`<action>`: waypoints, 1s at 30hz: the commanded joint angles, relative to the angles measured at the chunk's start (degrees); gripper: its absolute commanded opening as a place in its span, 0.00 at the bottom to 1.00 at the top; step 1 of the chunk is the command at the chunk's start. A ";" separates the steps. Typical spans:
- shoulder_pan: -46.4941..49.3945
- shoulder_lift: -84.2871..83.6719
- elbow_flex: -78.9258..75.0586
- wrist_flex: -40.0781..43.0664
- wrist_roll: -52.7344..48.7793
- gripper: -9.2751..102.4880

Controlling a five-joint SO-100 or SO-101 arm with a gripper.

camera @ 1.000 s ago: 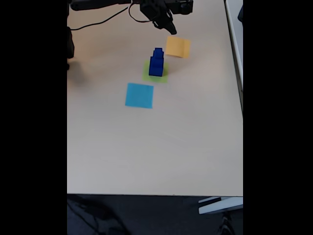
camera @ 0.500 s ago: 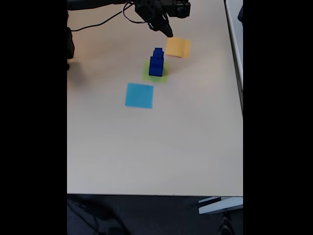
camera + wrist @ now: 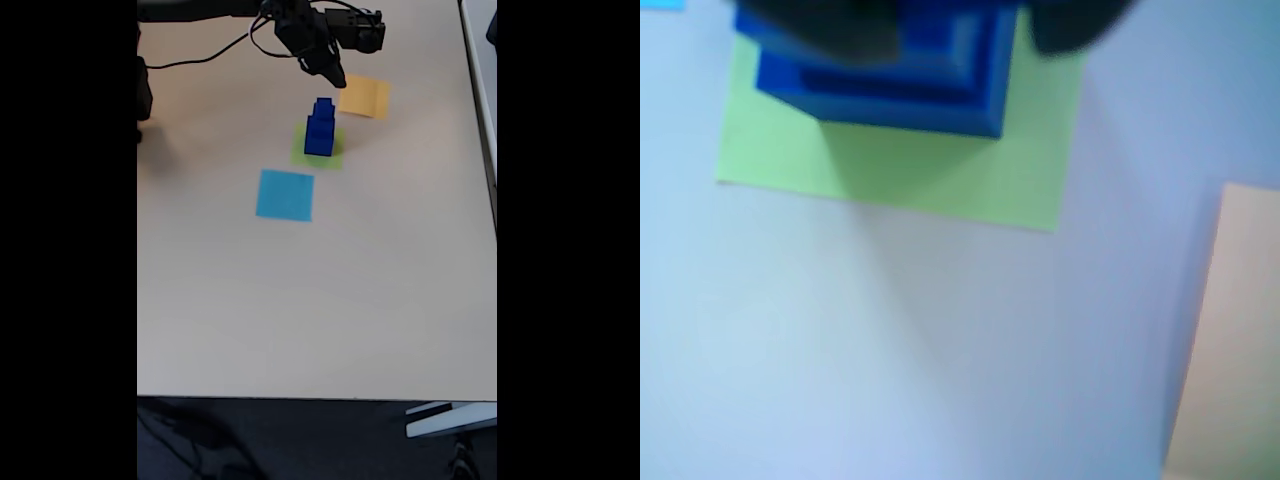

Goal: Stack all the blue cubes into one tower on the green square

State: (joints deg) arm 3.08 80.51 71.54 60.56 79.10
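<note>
The pale beige counter carries three paper squares. The blue cubes stand stacked as one tower on the green square, which lies mid-counter; the orange-yellow square sits at its 1 o'clock, the light-blue square at 7 o'clock. The gripper hovers beyond the tower (whether its fingers are apart or together cannot be told). Dark floor borders the counter's near edge.

The arm is black throughout, a slim bar ending in a blocky black gripper with tapered, pointed fingers. A thin black cable loops loosely from it across the desk's far edge.
</note>
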 commanded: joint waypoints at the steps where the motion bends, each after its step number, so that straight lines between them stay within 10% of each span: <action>1: 0.44 6.50 -0.09 -0.88 -0.35 0.09; 30: 2.99 9.67 7.91 -3.96 -1.14 0.09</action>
State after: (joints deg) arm 5.89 85.69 79.80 58.01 78.49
